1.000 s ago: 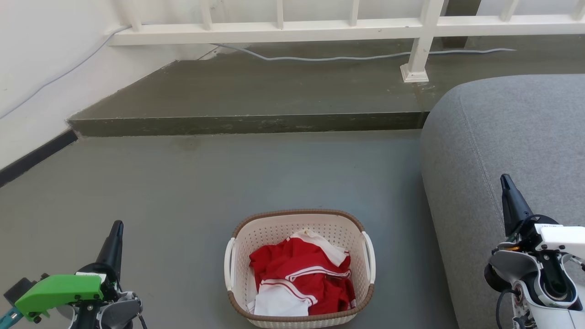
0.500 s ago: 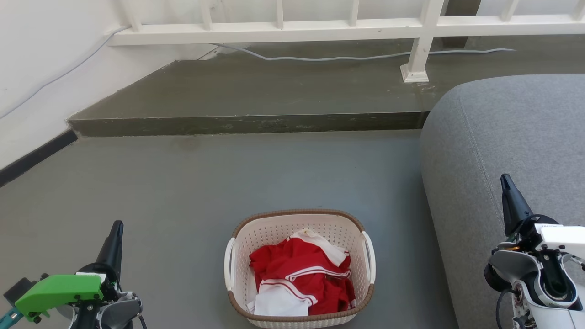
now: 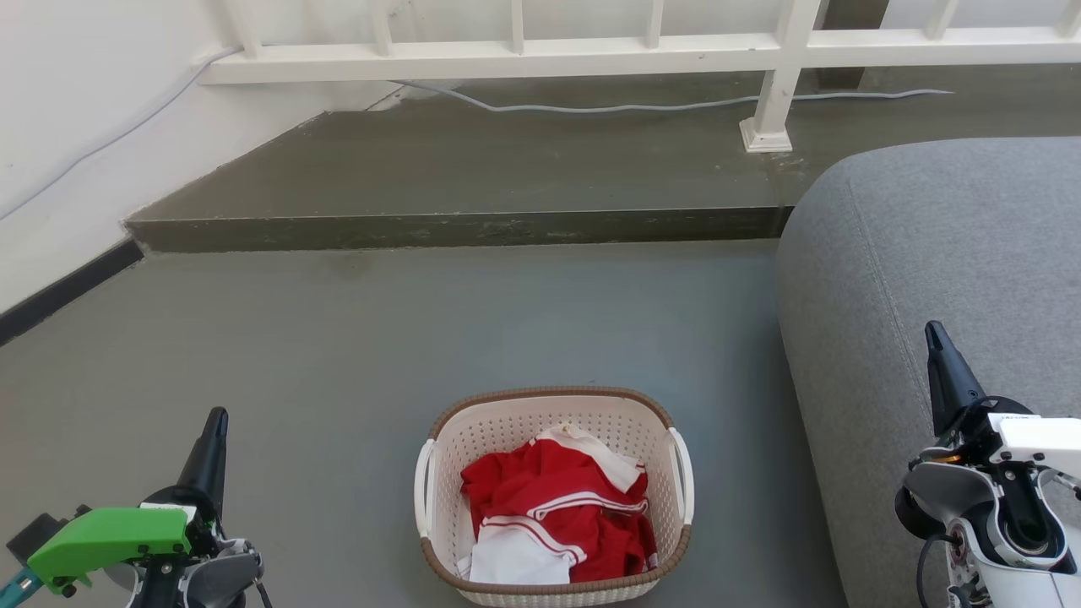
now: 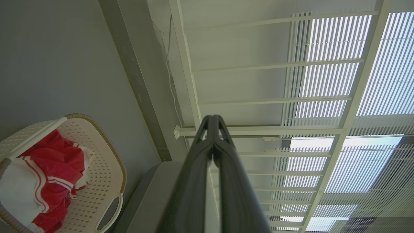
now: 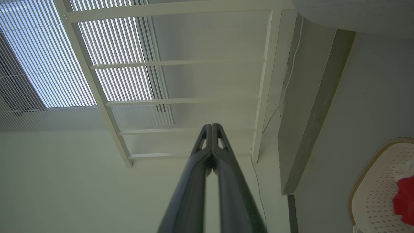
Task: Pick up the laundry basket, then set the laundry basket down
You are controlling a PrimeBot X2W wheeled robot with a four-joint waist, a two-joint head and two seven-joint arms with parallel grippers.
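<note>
- Across the last second nothing shifted in the head view: the laundry basket [image 3: 507, 431], both claws and the camera kept the same places.
- The left claw [image 3: 217, 418] hung well apart from the basket at its 9 o'clock. The left wrist view showed its fingers [image 4: 194, 168] pressed together at the tips, narrow and holding nothing.
- The right claw [image 3: 931, 331] stood at the basket's 3 o'clock, farther off and in front of the sofa [image 3: 946, 253]. Its fingers [image 5: 190, 181] were likewise closed tip to tip on nothing.
- The basket sat upright on the floor [image 3: 338, 355] at 6 o'clock in the head view, with red-and-white clothes [image 3: 557, 515] heaped inside and both white handles [image 3: 682, 473] free.
- By my reading, that stillness fitted two stages equally: a basket waiting to be lifted, or one already set back down with the arms withdrawn. The pictures could not settle which.
- The floor was smooth, flat grey concrete with bare space around the basket at 9 and 12 o'clock. The sofa's rounded grey side came near at 3 o'clock.
- At 12 o'clock a low raised step [image 3: 456, 228] ran across the room. Beyond it stood a white railing [image 3: 507, 59], with a pale cable [image 3: 633, 107] trailing along its foot.
- A white wall [image 3: 67, 101] with a dark skirting closed the room toward 10 o'clock.
</note>
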